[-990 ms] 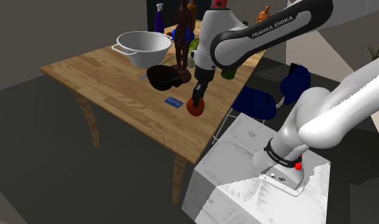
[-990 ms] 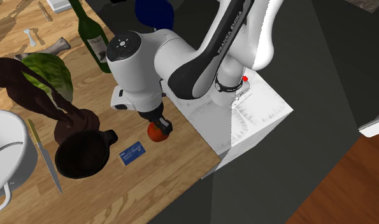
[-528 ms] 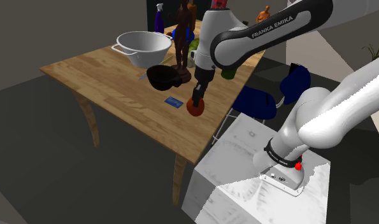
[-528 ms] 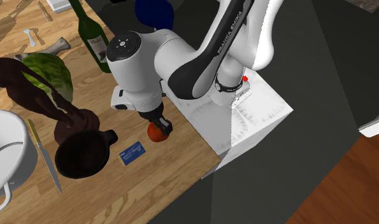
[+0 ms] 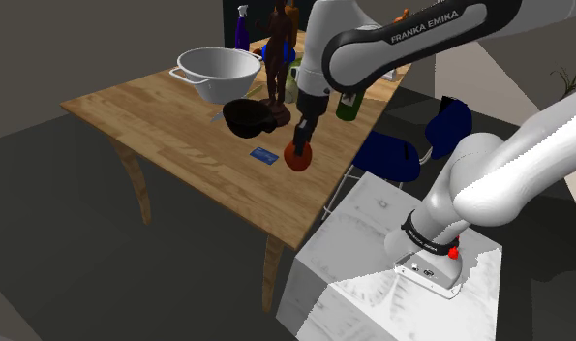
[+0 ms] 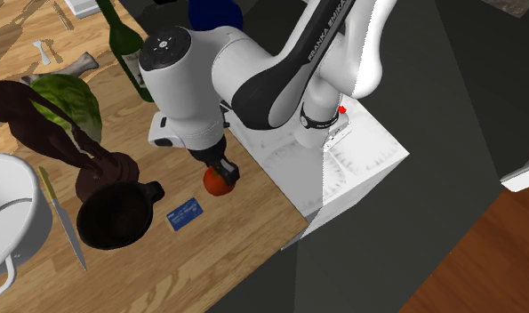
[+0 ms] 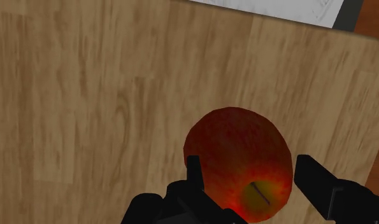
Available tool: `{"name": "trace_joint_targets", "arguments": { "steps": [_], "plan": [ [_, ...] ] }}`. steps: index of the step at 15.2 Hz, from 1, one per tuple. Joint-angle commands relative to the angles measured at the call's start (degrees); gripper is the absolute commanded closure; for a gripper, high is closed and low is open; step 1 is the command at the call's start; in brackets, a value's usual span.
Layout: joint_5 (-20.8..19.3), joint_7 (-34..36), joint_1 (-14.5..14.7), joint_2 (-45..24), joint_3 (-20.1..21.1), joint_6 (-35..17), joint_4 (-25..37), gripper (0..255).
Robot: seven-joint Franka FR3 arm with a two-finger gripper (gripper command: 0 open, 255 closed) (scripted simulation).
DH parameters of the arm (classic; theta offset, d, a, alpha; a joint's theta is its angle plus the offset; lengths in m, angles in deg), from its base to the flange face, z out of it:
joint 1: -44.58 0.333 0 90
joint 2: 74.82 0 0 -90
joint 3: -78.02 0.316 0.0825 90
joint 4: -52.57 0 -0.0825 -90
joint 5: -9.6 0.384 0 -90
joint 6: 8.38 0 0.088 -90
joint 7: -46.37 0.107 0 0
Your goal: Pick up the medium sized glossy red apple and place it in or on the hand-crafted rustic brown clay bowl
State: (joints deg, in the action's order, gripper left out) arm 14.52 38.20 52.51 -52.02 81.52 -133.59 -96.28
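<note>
Wrist view: pincer clamped on the red apple; wooden table beneath.

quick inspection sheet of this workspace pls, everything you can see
surface: wooden table
job's things: red apple clasped between the fingers; dark brown bowl stands apart from it and looks empty
clutter: white colander, blue card, dark figurine, knife, green bottle, green cabbage
gripper: black gripper shut on the apple, pointing down at the table
cables: nothing seen
surroundings: white stand, blue chair, wooden floor
</note>
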Motion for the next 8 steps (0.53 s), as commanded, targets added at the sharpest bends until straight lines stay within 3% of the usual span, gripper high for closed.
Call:
{"name": "trace_joint_targets", "arguments": {
  "steps": [1,8],
  "plan": [
    [-0.07,0.08,-0.02,1.15,-0.06,1.95,0.79,255],
    [-0.30,0.34,-0.10,3.58,-0.22,8.04,4.45,255]
  ]
}}
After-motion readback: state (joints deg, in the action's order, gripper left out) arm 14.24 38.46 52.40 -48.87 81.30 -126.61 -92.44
